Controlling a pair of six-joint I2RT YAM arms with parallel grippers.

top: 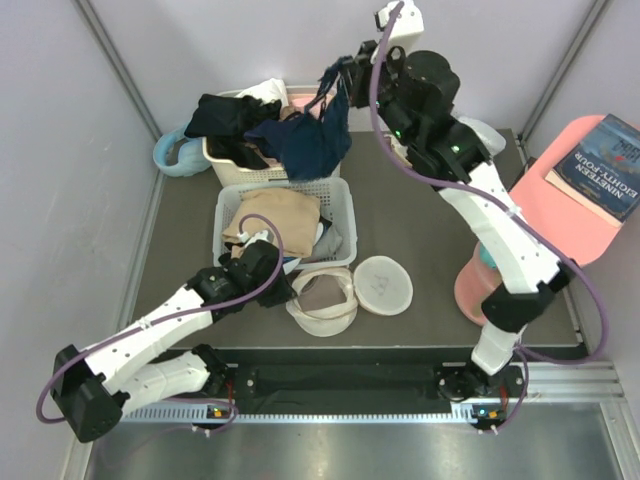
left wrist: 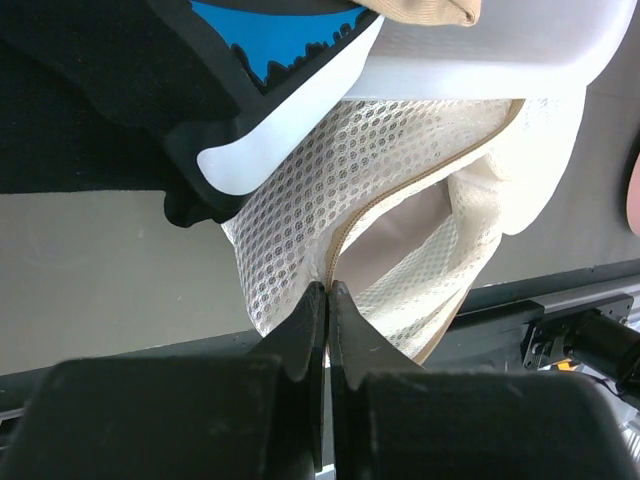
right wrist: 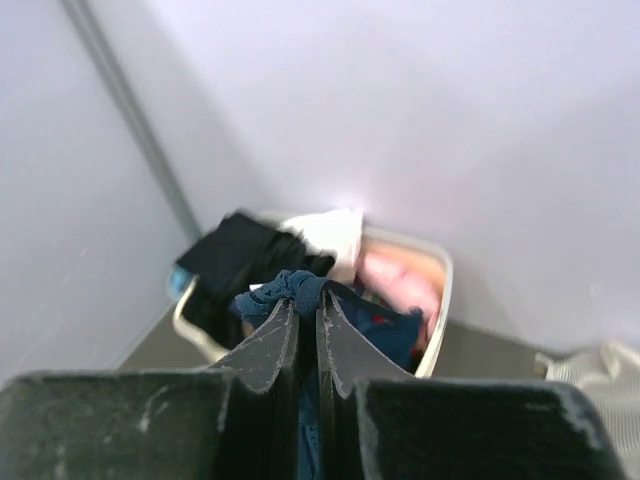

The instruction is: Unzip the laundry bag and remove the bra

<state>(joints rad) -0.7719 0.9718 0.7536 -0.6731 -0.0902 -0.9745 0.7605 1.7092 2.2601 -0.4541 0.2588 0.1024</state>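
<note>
grey tabletop. laundry bag [top: 325,318] unzipped, gaping, near front edge; left gripper [left wrist: 327,288] clenched on its zip rim. taupe bra [top: 322,295] seemingly inside: removal left. right gripper [right wrist: 308,305] pinches navy garment [top: 310,140] over back basket [top: 213,158].

One rear basket [top: 228,168] and one front basket [top: 343,215], two in all, are sitting on the counter [top: 420,240]. One open laundry bag [top: 330,322], one round white pouch [top: 383,285], one navy garment [top: 305,145] and one book [top: 607,165] are showing.
</note>
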